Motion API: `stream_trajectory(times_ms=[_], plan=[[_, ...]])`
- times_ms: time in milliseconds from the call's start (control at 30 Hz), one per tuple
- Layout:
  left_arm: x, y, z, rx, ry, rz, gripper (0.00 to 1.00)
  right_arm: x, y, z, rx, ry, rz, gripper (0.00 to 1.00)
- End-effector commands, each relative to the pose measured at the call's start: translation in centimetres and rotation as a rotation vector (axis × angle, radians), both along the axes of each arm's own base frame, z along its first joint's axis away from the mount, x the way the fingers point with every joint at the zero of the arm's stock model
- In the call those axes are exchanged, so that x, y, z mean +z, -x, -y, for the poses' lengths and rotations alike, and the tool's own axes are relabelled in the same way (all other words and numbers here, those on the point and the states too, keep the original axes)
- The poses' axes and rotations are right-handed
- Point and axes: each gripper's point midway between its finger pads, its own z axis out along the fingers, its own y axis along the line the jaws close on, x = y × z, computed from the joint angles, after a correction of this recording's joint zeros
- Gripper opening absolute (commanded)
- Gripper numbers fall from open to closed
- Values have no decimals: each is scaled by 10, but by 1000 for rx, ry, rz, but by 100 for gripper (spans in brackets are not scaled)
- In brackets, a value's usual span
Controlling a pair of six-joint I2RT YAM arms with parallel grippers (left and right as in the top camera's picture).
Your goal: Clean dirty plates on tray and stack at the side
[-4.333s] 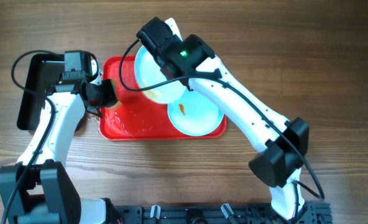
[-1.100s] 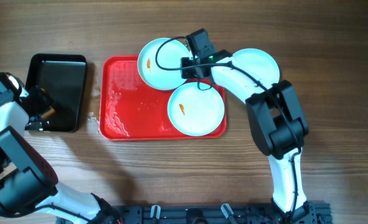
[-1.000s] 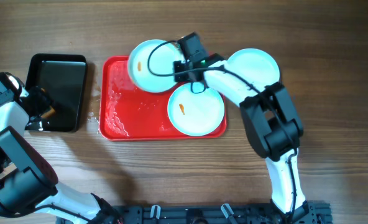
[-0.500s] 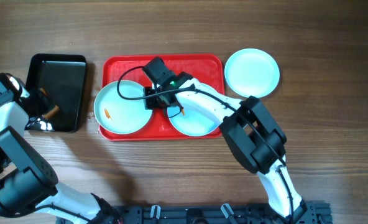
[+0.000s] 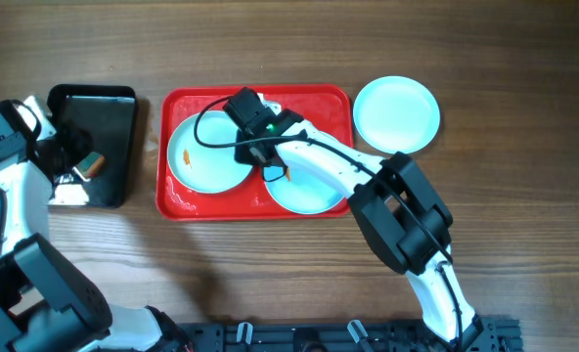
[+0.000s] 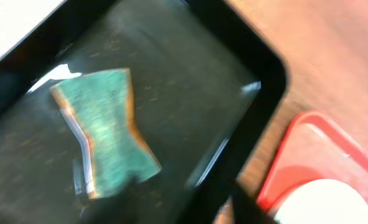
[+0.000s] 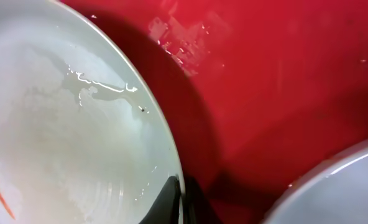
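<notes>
Left gripper (image 5: 74, 158) over black tray (image 5: 113, 98) by sponge (image 6: 103, 134), opening; smeared plate (image 5: 203, 164), half off tray (image 5: 309, 96) moments ago, now back inside, right gripper (image 5: 256, 154) clamped on rim, ready for wipe; second plate (image 5: 314, 186) waits; clean plate (image 5: 397, 114) aside on table (image 5: 514, 117)

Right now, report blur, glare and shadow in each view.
Left wrist view: blurred throughout, the sponge and black tray soft-edged, white glare streaks on the tray. Right wrist view: sharp, wet glints on the plate and red tray, dark shadow beside the plate's rim. Overhead view: crisp, white glare in the black tray, soft shadows on the table.
</notes>
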Motion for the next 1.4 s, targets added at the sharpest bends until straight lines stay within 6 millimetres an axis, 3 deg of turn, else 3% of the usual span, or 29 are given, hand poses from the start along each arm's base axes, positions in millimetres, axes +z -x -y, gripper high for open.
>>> stream_trajectory(times_ms=[0, 67, 200, 400, 600, 700, 733, 800, 833, 967, 1100, 1167, 1267, 1300, 1367], plan=[[-3, 10, -18, 61, -81, -62, 55, -24, 5, 23, -3, 106, -23, 4], [-17, 12, -23, 74, -87, -101, 63, -25, 9, 24, 2, 115, -34, 4], [-44, 19, -38, 119, -135, -189, 66, -25, 9, 26, 0, 120, -36, 4], [-75, 11, -43, 113, -127, -209, 61, -25, 9, 25, 1, 120, -35, 4], [-70, -4, -51, 121, -159, -146, 62, -25, 9, 26, 4, 123, -36, 4], [-85, -6, -47, 107, -146, -164, 61, -25, 9, 26, 8, 124, -36, 4], [-93, -5, -44, 100, -139, -180, 60, -25, 10, 26, 8, 124, -36, 4], [-98, -5, -43, 103, -130, -188, 44, -25, 10, 26, 21, 127, -34, 4], [-96, -7, -44, 104, -135, -180, 32, -25, 10, 26, 23, 127, -34, 4], [-65, -13, -47, 110, -161, -131, 4, -25, 9, 26, 23, 126, -32, 4], [-17, -16, -49, 119, -206, -40, 4, -25, 9, 26, 22, 127, -33, 4], [18, -20, -46, 118, -242, 33, 4, -25, 9, 26, 22, 126, -33, 4], [65, -29, -19, 34, -210, 174, 4, -25, 9, 25, 22, 124, -29, 4], [65, -32, -6, -16, -161, 194, 4, -25, 8, 25, 22, 123, -28, 4], [30, -26, -4, -40, -142, 118, 4, -25, 8, 25, 23, 124, -28, 4]])
